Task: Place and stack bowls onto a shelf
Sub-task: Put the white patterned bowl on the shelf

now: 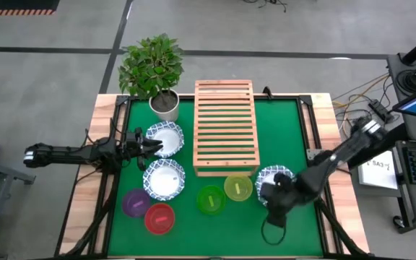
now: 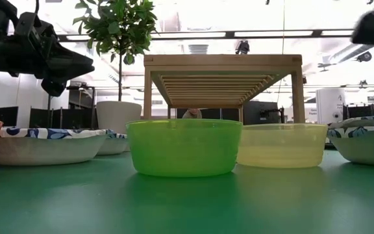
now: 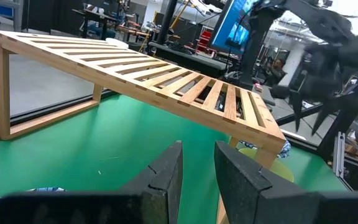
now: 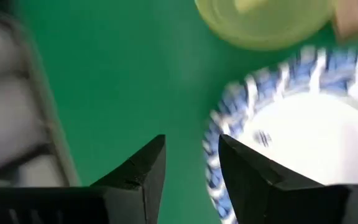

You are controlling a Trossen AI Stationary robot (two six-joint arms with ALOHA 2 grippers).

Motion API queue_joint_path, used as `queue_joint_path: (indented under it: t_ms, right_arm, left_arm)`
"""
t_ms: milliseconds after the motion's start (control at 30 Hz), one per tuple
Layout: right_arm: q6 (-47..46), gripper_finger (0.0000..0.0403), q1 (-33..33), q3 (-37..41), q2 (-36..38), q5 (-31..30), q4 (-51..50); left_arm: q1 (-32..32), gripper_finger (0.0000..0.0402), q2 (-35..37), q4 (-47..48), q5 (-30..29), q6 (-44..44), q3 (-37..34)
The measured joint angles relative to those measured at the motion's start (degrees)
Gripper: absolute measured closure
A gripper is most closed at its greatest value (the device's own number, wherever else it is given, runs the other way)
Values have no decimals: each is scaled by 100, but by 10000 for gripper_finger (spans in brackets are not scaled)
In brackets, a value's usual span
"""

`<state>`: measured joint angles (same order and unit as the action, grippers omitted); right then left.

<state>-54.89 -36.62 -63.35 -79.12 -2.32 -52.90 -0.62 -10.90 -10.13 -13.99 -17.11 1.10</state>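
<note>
Two grippers, both slightly parted, empty. Left gripper above patterned bowl beside shelf. Right gripper over patterned bowl, near yellow bowl.

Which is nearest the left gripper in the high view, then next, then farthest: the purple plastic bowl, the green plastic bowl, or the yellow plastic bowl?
From the left gripper:
1. Purple plastic bowl, near the table's front, on its left side.
2. Green plastic bowl, front centre, below the wooden shelf.
3. Yellow plastic bowl, right of the green one.
</note>
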Motion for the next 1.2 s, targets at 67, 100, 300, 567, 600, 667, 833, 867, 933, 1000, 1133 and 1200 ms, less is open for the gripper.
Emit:
queue_joint_path:
  t_ms: [67, 100, 300, 567, 600, 667, 833, 867, 933, 1000, 1133, 1200]
  right_arm:
    - [-205, 271, -164, -307, -410, -91, -429]
    - [-270, 272, -227, -476, -569, -127, -643]
    - [-319, 271, -446, -885, -1266, -368, -973]
    - [-342, 275, -437, -792, -1604, -380, -1303]
    - [-324, 277, -437, -775, -1596, -386, -1295]
    - [-344, 283, -437, -724, -1593, -465, -1283]
    - [-409, 303, -435, -615, -1594, -532, -1220]
    - [-409, 308, -435, -583, -1600, -533, -1192]
    - [-409, 319, -435, -521, -1604, -533, -1121]
    - [-449, 332, -435, -471, -1604, -532, -1080]
    - [-457, 370, -435, -435, -1572, -526, -1081]
    - [-453, 386, -435, -435, -1486, -523, -1082]
  left_arm:
    - [0, 326, 0, 0, -1, 3, 0]
    - [0, 326, 0, 0, -1, 3, 0]
    - [0, 326, 0, 0, -1, 5, 0]
    - [0, 326, 0, 0, -1, 8, 0]
    - [0, 326, -2, 0, -1, 8, 0]
    - [0, 326, -2, 2, -1, 8, 0]
    - [0, 326, -1, 3, -1, 9, 0]
    - [0, 326, -2, 2, -1, 10, 0]
    - [0, 326, -2, 2, -1, 10, 0]
    - [0, 326, -1, 2, -1, 9, 0]
    - [0, 326, -2, 3, -1, 10, 0]
    - [0, 326, -1, 3, -1, 10, 0]
